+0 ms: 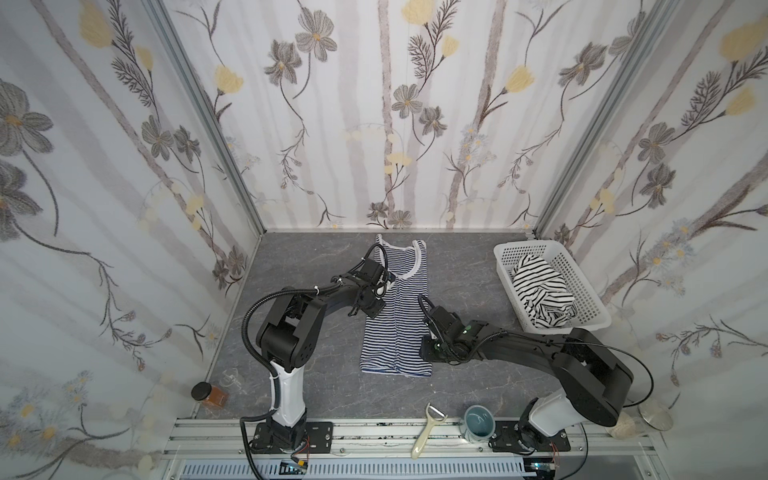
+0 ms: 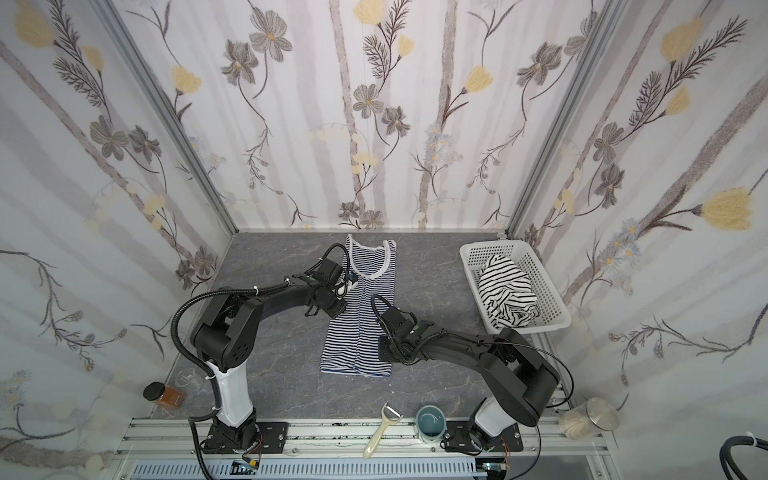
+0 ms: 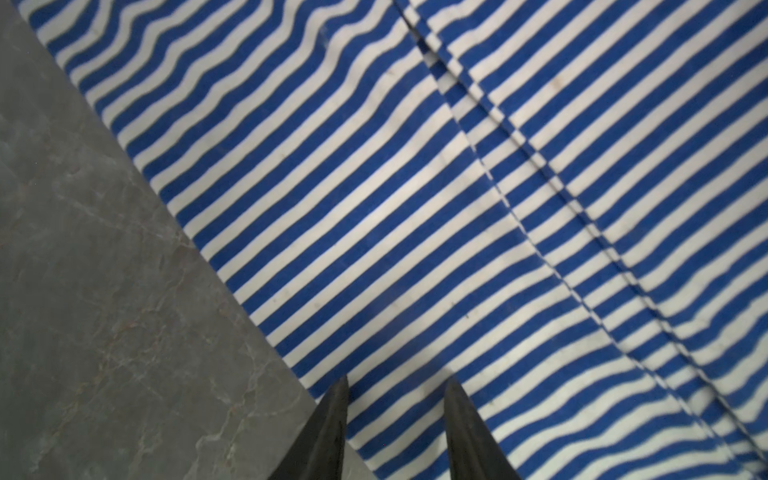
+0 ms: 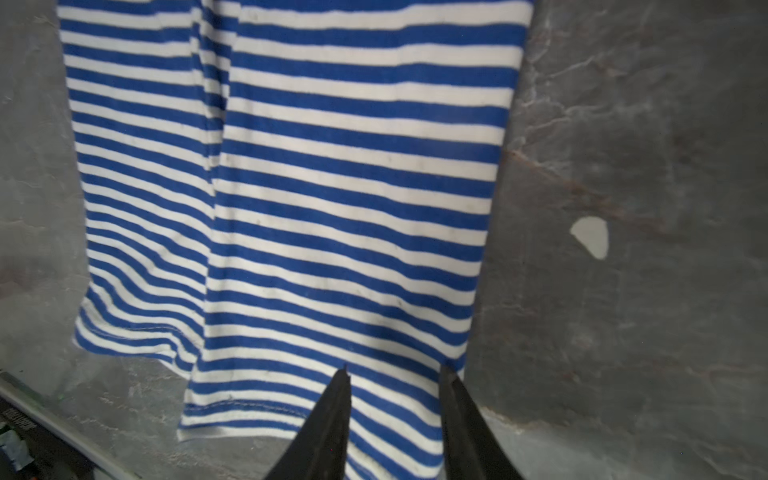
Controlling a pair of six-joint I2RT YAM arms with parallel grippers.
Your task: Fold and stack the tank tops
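Well, navy-striped tank top point(image 1: 395, 328): lies flat in the middle of the counter point(image 1: 332, 395), folded into a long narrow strip. The neckline points toward the back edge and the hem toward the front, and a fold edge runs down its length.
Black-striped tank top point(image 1: 540, 291): bunched inside the white basket point(image 1: 523, 246) at the counter's back right corner, well apart from the other top.
Left pincer point(image 3: 397, 380): jaws partly apart with nothing between them, poised at the navy top's left edge where cloth meets bare counter.
Right pincer point(image 4: 392, 368): jaws partly apart over the same top's right edge, close to the hem. The tips look clear of the cloth, though I can't be sure from here.
Front edge: a peeler point(image 1: 428, 428) and a teal cup point(image 1: 478, 424) sit near each other.
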